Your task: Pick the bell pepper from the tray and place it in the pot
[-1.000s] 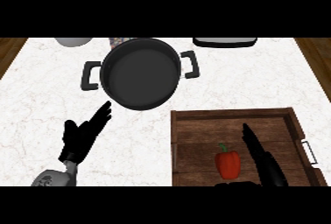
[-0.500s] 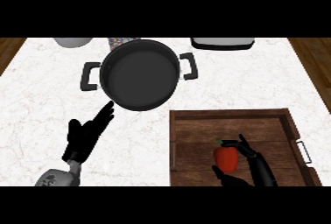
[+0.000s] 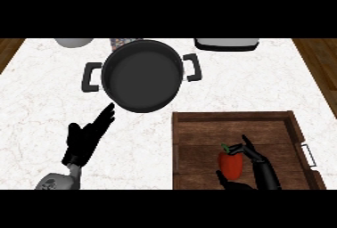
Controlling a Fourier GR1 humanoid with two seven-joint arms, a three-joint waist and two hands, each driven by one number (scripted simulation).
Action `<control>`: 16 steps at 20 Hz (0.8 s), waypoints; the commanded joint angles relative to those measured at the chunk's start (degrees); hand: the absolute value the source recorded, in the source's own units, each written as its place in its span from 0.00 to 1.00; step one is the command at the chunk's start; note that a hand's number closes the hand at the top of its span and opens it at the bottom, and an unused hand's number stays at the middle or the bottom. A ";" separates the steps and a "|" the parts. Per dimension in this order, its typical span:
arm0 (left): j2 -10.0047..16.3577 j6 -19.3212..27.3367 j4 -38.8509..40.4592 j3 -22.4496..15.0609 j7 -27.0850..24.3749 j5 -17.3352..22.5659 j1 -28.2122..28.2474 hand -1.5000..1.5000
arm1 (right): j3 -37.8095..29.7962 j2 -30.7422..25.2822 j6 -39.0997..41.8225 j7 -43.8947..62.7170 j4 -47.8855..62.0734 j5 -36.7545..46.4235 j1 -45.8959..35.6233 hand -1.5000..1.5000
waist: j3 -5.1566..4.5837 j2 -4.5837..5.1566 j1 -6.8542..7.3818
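The pepper (image 3: 231,164), red with a green stem, stands upright in the near half of the wooden tray (image 3: 230,116), which lies on the right side of the marble tabletop (image 3: 39,102). The right hand (image 3: 260,163) comes in from the lower edge and is closed round the pepper: its fingers (image 3: 251,152) curl against the upper right side by the stem, and the thumb (image 3: 228,181) sits just under the pepper's near side. Whether the pepper rests on the tray floor or is raised off it cannot be told. A metal handle (image 3: 308,155) shows on the tray's right wall. The black pot (image 3: 141,78) sits beyond the tray and to its left, well apart from the pepper, with a side handle at each end. The left hand (image 3: 89,139) is at the lower left over the bare tabletop, fingers straight and holding nothing, their tips pointing up toward the pot's near rim and ending just short of it. At the far edge are a pale bowl (image 3: 72,42) on the left and a white dish (image 3: 227,44) on the right.
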 commanded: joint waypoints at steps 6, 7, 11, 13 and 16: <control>-1.62 -2.25 0.40 -3.01 -0.38 -0.90 -2.55 0.50 | -3.69 -10.78 22.04 -1.16 10.40 -7.02 -22.46 1.00 | 2.17 3.16 6.80; -1.73 -1.83 -0.16 -2.87 0.90 -0.88 -3.52 0.50 | -3.97 -12.35 24.37 -2.68 12.27 -6.93 -25.38 1.00 | 2.25 3.00 7.08; -1.28 -2.63 0.25 -2.66 1.19 -0.83 -4.63 0.50 | -7.56 -15.09 32.40 -7.55 24.21 -9.99 -35.89 1.00 | 2.20 3.07 6.78; -2.31 -1.09 0.96 -2.36 2.19 -1.25 -5.84 0.50 | -8.17 -16.67 33.49 -13.16 30.32 -7.56 -39.72 1.00 | 2.19 3.03 5.92; -2.15 -1.71 1.95 -1.82 1.54 -0.75 -4.88 0.50 | -8.29 -18.81 35.25 -19.82 37.86 -4.29 -45.44 1.00 | 2.08 2.81 5.11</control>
